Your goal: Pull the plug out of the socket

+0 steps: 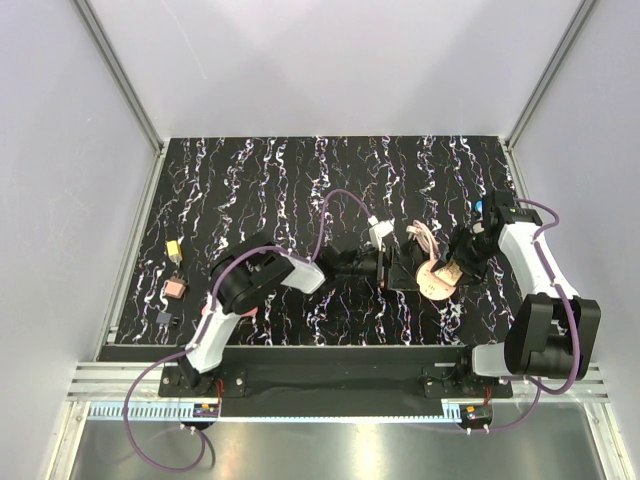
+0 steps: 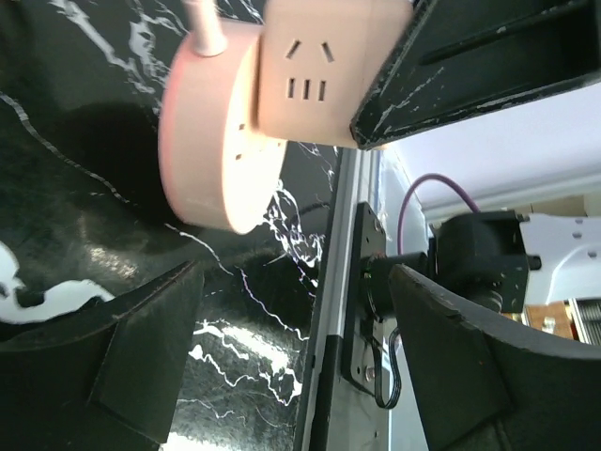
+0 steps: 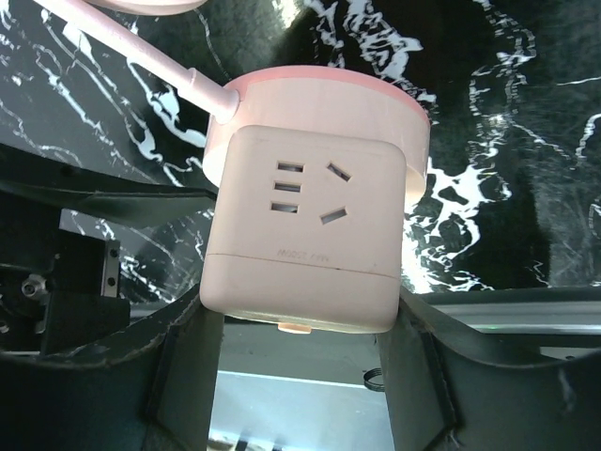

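Observation:
The pink socket (image 3: pixel 305 235) is a cube on a round base (image 2: pixel 216 141), and its slots are empty on the faces I see. My right gripper (image 3: pixel 300 315) is shut on the cube's two sides and holds it tilted above the table, seen from above as the socket (image 1: pixel 440 278) in the right gripper (image 1: pixel 452 268). A small white camera sits on the left gripper (image 1: pixel 395 268). The left gripper (image 2: pixel 300 348) is open and empty, just left of the socket. The plug is out of both wrist views.
The socket's pink cord (image 1: pixel 425 238) loops on the table behind it. Three small items lie at the far left: a yellow-and-black one (image 1: pixel 172 248), a pink one (image 1: pixel 175 288) and a black one (image 1: pixel 167 318). The table's near rail (image 2: pixel 324 376) runs well away from the left gripper.

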